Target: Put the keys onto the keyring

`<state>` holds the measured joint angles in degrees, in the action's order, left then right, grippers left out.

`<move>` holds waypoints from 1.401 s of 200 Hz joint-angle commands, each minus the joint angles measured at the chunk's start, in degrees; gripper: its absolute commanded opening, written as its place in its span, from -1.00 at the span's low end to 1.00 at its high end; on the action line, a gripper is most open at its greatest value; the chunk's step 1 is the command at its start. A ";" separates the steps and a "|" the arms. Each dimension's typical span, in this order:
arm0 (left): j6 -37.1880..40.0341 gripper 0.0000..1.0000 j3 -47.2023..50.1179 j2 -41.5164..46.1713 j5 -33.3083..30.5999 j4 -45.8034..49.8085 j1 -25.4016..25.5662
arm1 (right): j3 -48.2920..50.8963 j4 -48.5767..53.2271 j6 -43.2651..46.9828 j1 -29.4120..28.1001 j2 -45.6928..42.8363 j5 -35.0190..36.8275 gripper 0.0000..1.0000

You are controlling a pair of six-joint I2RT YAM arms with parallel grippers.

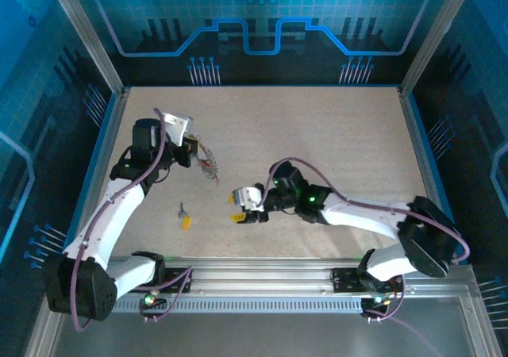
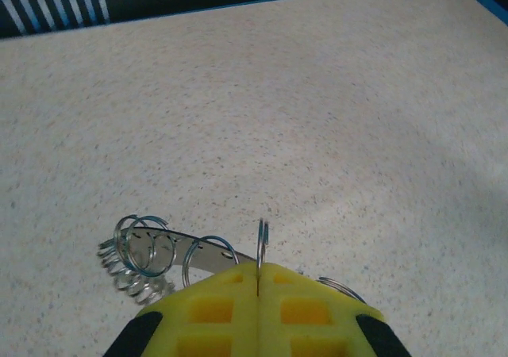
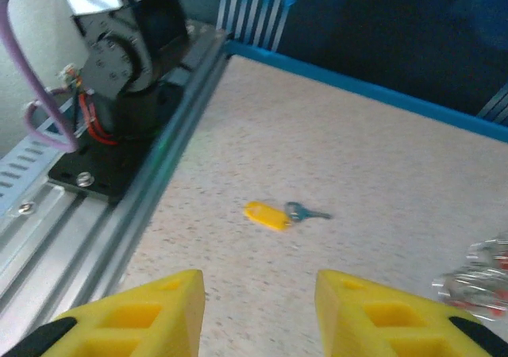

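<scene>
Speckled beige table [image 1: 317,135] is spreading out between blue walls, and the yellow key [image 1: 185,220] is lying flat on it, apart from everything else. Beyond the yellow key, farther from the arm bases, the left gripper [image 1: 195,151] is pinching the keyring [image 1: 209,164]. In the left wrist view its yellow fingers [image 2: 214,309] are pressing shut on one thin loop while the rest of the keyring [image 2: 143,250] is trailing off to one side. Something reddish is showing in the loops, perhaps a key already on.

To the right of the yellow key, the right gripper [image 1: 236,208] is hovering with its fingers [image 3: 171,309] standing apart and nothing between them. The yellow key [image 3: 268,214] is sitting just ahead of that gap.

The step in hand looks like picking up the yellow key. It is thin and flat against the table, so the right gripper [image 3: 258,309] is probably going to need a low, square approach. Closing across the plastic head would leave the metal end free for threading.

Nothing is blocking the way to the yellow key. The left arm's base [image 3: 119,63] and the metal rail [image 3: 135,214] are lying nearer the arm bases than the yellow key, so a sweep that way is risking a bump. The keyring [image 3: 476,282] is hanging close enough to snag on a careless lift.
</scene>
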<state>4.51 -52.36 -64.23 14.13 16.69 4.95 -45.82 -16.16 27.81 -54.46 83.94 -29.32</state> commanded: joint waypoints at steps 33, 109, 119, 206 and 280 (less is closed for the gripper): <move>-9.09 -1.00 -0.91 0.86 -6.70 -1.58 -3.82 | -10.56 -12.91 -9.06 -5.38 18.43 0.61 -0.19; -16.40 -1.00 -1.17 1.47 -18.80 0.34 -8.90 | -30.57 -10.15 -15.27 -7.67 41.06 6.79 -0.23; -16.26 -1.00 -0.96 1.67 -18.92 0.32 -8.91 | -33.02 -9.11 -17.89 -7.27 43.22 7.94 -0.23; -14.98 -1.00 0.48 2.62 -18.17 -1.40 -9.08 | -38.28 4.40 -14.42 -10.45 48.51 33.25 -0.18; -13.97 -1.00 2.17 3.76 -16.87 -3.00 -9.04 | -10.87 -8.06 -21.47 -4.68 32.04 37.48 -0.20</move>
<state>-10.41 -50.70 -62.13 -3.40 16.62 -3.44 -66.15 -22.39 10.22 -62.17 121.16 4.73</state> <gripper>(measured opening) 0.052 0.399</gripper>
